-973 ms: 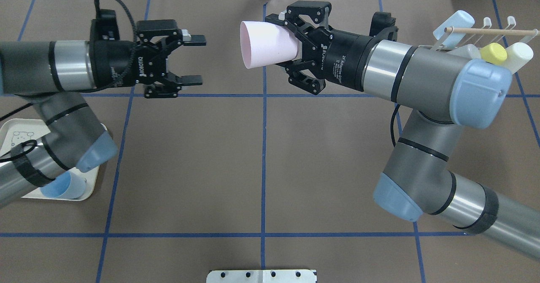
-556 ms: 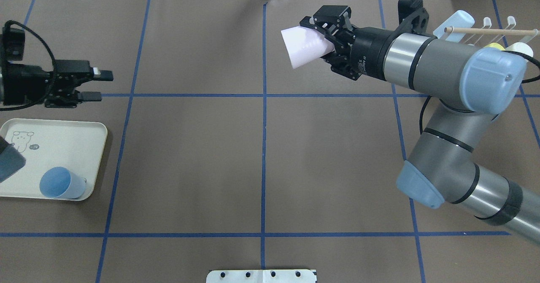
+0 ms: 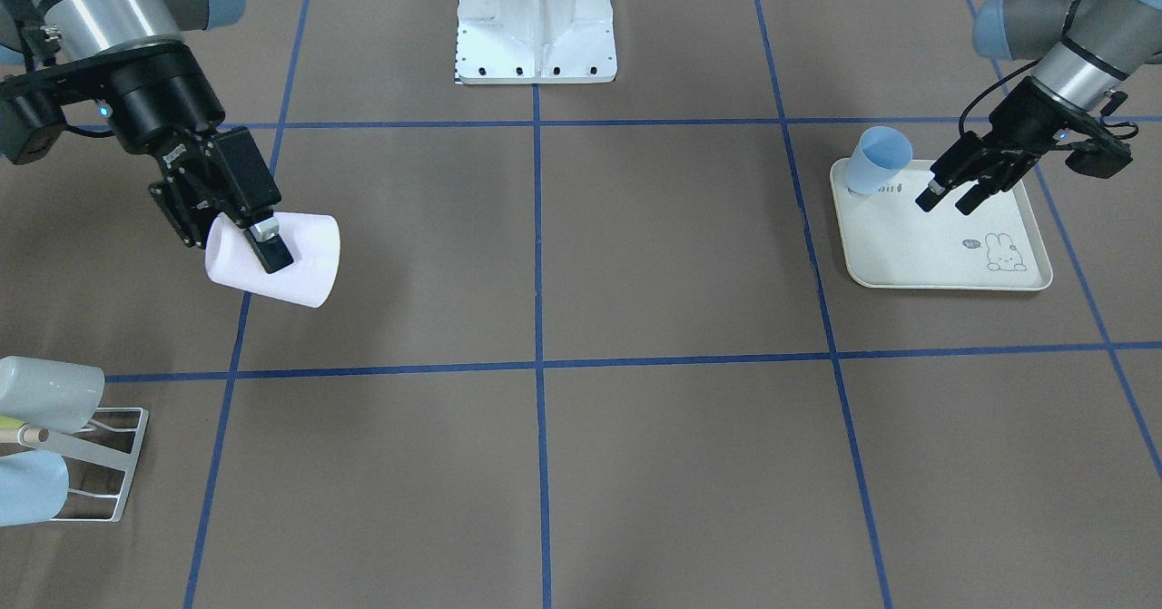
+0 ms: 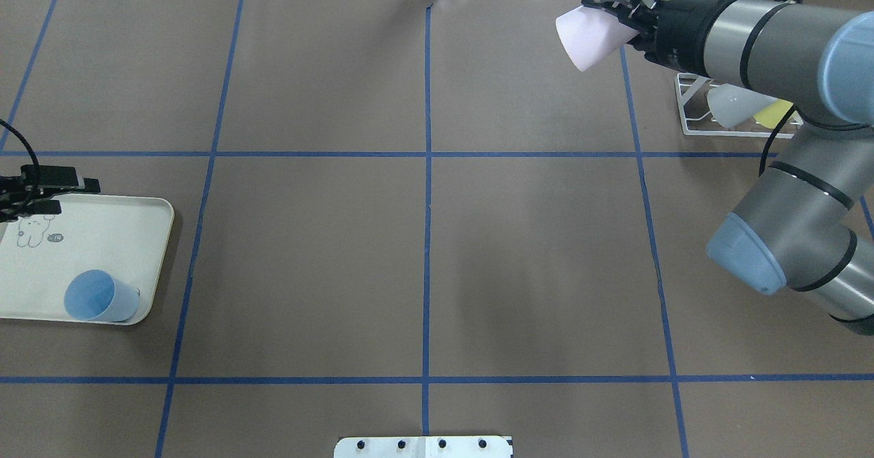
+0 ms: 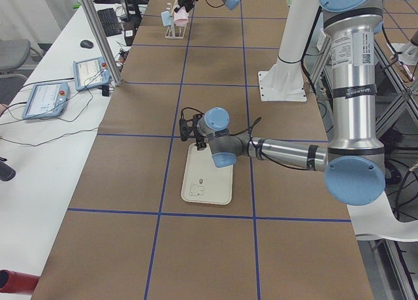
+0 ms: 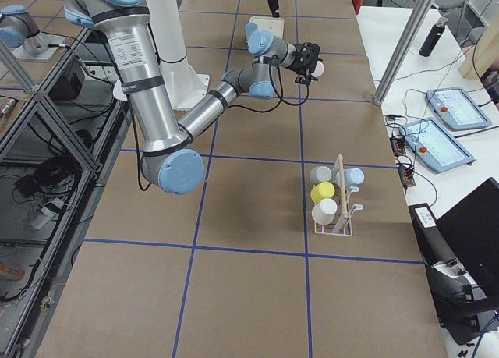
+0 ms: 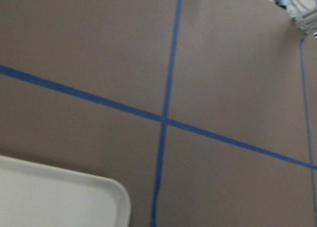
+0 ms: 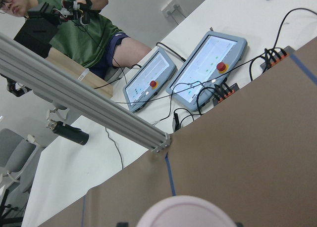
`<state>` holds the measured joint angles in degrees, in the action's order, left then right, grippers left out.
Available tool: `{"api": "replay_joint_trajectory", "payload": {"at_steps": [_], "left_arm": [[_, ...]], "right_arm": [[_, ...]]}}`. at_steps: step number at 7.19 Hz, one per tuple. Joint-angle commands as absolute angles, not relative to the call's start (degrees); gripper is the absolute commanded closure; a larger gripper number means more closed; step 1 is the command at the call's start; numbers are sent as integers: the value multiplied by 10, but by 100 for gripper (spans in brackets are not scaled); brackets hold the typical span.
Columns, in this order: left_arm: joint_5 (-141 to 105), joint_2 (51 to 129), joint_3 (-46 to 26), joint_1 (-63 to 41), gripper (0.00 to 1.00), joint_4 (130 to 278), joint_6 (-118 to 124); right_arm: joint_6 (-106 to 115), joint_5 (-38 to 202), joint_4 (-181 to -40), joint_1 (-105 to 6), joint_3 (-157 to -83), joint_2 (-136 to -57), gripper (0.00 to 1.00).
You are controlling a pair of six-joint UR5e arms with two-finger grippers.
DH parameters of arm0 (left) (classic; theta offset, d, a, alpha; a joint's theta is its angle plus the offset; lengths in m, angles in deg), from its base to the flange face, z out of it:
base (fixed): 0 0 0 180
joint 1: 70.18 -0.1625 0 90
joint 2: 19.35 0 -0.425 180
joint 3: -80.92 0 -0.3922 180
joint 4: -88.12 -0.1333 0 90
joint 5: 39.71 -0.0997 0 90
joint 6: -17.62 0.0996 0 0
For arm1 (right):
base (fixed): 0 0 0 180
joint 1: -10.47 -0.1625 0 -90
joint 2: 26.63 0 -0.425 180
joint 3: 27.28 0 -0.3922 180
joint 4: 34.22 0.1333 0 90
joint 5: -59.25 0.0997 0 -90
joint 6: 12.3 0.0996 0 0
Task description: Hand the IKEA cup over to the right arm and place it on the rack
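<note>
While my right hand (image 3: 263,250) grips the pink cup (image 3: 304,262) sideways in the air, short of the rack (image 6: 340,188), and my left hand (image 3: 946,199) hangs released, a misjudged tilt could knock the racked cups (image 6: 322,193).

- Seen from overhead, the rack (image 4: 681,106) is mostly hidden behind the right arm (image 4: 751,21).
- The left gripper (image 4: 72,196) is cut off by the overhead picture's edge, so only its fingertips show.
- The right wrist camera shows only the rim of the pink cup (image 8: 185,212).
- The left wrist camera shows one blurred corner of the tray (image 7: 64,197).
</note>
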<state>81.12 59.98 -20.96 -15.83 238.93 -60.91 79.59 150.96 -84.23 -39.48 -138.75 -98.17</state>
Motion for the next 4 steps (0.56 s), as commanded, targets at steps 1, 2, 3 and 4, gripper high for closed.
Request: {"api": "replay_joint_trajectory", "payload": {"at_steps": [1,2,3,4], "left_arm": [[778,547,-321,-199,1,2230,-594],[732,506,-339,-250,1,2226,-594],[715,489,-340,-278,1,2225,-595],[714,483,-340,-299,3,2215,-595]], "right_arm": [[754,1510,-876,-412,-1392,-984,100],[738,1509,-877,-416,-1389,-986,100],[691,1509,-905,-433,-1387,-987,100],[637,1503,-931,-448,-1387,-988,100]]}}
